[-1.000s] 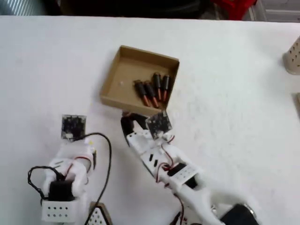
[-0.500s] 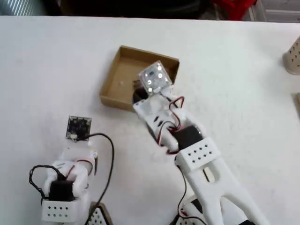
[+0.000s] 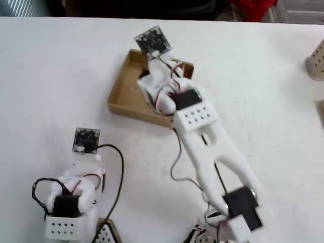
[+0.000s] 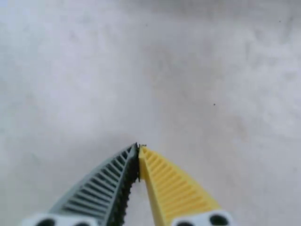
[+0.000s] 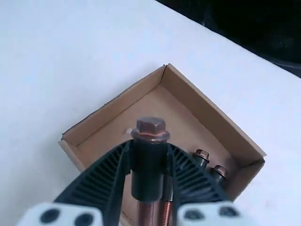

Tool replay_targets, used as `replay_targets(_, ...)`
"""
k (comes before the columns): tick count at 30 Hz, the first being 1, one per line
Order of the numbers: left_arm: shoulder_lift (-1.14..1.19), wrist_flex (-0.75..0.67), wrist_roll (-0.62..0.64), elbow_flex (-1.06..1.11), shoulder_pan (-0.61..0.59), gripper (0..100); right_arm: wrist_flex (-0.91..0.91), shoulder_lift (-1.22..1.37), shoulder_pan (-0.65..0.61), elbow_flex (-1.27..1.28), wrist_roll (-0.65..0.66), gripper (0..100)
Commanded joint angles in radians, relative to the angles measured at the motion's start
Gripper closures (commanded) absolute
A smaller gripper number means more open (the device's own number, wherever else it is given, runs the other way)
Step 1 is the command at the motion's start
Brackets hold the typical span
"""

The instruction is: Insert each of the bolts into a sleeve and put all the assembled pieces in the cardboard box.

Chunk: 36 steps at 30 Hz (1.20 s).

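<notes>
Holding a sleeved bolt [image 5: 150, 132] over the cardboard box [image 3: 117, 91].
Right end effector [image 5: 149, 153] grips it head-up, box beneath; left end effector [image 4: 138, 150] closed.

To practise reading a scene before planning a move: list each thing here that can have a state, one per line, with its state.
Left pincer: shut, empty.
Right pincer: shut on the held piece, above the box.
Held piece: bolt in sleeve, gripped, not yet released.
Box: open-topped, partly filled.
Boxed pieces: assembled, lying near one wall.
</notes>
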Motion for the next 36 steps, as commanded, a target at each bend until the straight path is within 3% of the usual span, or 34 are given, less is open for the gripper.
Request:
replay_targets(1,-0.007,-0.006,-0.014,-0.002,0.004,98,0.059,0.185,0.025,-0.259,0.012,98.1)
replay_targets(12,-0.007,-0.006,-0.014,-0.002,0.004,98,0.076,0.499,0.153,-0.436,0.011,97.6)
replay_targets(17,-0.007,-0.006,-0.014,-0.002,0.004,98,0.076,0.581,0.151,-0.436,0.003,84.4)
replay_targets(20,-0.007,-0.006,-0.014,-0.002,0.004,98,0.076,0.608,0.153,-0.436,0.003,79.5)
replay_targets(29,-0.007,-0.006,-0.014,-0.002,0.004,98,0.093,0.533,0.2,-0.428,0.003,79.4)
replay_targets(36,-0.007,-0.006,-0.014,-0.002,0.004,98,0.265,0.367,0.236,-0.43,0.003,98.5)
